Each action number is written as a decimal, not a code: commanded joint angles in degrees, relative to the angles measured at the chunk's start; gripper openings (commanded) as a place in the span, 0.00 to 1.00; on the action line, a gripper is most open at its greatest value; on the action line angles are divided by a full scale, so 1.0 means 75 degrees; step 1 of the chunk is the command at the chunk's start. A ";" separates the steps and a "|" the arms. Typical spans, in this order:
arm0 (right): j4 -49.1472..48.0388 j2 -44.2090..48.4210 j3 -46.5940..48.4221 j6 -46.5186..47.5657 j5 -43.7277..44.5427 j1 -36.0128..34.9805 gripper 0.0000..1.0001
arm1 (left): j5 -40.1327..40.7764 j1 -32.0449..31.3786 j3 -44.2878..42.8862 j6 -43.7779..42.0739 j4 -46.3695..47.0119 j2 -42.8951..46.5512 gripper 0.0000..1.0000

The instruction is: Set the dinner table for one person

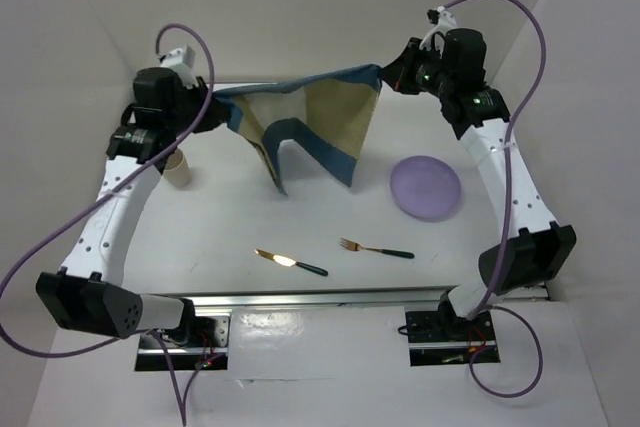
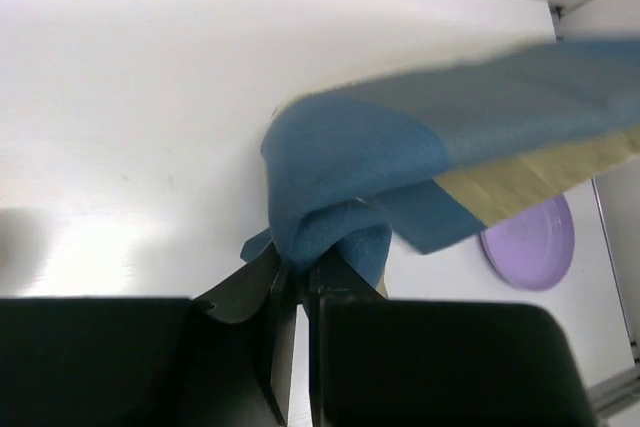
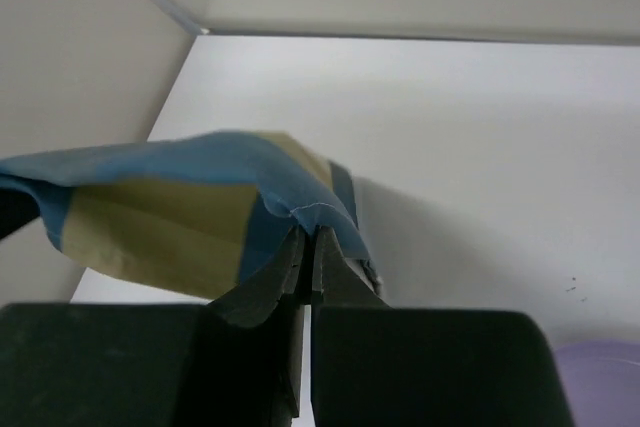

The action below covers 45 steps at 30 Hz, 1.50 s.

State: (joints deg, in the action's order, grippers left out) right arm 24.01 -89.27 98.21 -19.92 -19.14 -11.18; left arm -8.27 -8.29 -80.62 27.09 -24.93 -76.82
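Note:
The blue-and-tan placemat (image 1: 310,122) hangs stretched in the air above the far part of the white dinner table (image 1: 330,217). My left gripper (image 1: 212,97) is shut on its left corner, seen in the left wrist view (image 2: 296,269) with blue cloth (image 2: 340,177) bunched over the jaws. My right gripper (image 1: 385,72) is shut on its right corner; the right wrist view (image 3: 309,239) shows the cloth (image 3: 170,197) draped over the closed jaws. The cloth's lower edge sags in folds toward the table.
A purple plate (image 1: 426,188) lies at the right, also in the left wrist view (image 2: 530,242). A fork (image 1: 375,249) and a knife (image 1: 290,262) lie near the front. A tan cup (image 1: 178,167) stands at the left. A silver rail (image 1: 320,297) runs along the near edge.

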 commanded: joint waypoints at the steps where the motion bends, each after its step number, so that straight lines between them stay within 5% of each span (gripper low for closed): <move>1: 0.0033 0.0969 0.0007 0.0218 -0.0074 0.0061 0.00 | -0.0081 0.0367 -0.0768 -0.0565 -0.1351 0.0386 0.00; 16: 0.0748 0.2927 -0.1751 0.0219 -0.0284 0.0061 0.00 | -0.0221 0.1083 -0.1720 -0.0846 -0.2735 0.1547 0.00; 26: -0.0093 0.1429 -0.1670 0.0149 0.0032 0.0061 0.00 | -0.0151 0.1083 -0.1836 -0.0776 -0.1506 -0.0864 0.00; 31: -0.0962 -0.0562 -0.0851 0.0056 0.0032 0.0271 0.00 | 0.0503 0.1083 -0.3322 -0.0426 -0.0954 -0.2914 0.02; 33: -0.1045 -0.1764 0.0047 -0.0085 0.0102 0.0342 0.26 | 0.0669 0.1083 -0.4187 -0.0332 -0.1210 -0.4140 0.21; 36: -0.0754 -0.3021 0.1278 -0.0262 0.0173 0.0505 0.69 | 0.1066 0.0978 -0.6644 -0.0249 -0.2077 -0.5397 0.35; 39: -0.0682 -0.3389 0.1577 -0.0344 0.0173 0.0506 0.74 | 0.1161 0.0826 -0.7063 -0.0436 -0.2219 -0.5543 0.55; 43: -0.0985 -0.2887 0.0527 -0.0344 0.0290 0.0331 0.76 | 0.1336 0.0743 -0.5651 -0.0612 -0.1577 -0.4841 0.88; 45: -0.1138 -0.2513 0.0032 -0.0344 0.0290 0.0109 0.71 | 0.1407 0.0743 -0.5284 -0.0612 -0.1482 -0.4664 0.90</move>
State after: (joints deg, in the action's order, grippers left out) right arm 19.29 -114.48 101.82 -22.15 -17.28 -8.03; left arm 0.27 -2.20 -123.90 23.83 -38.59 -116.31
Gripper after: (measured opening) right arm 0.726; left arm 0.891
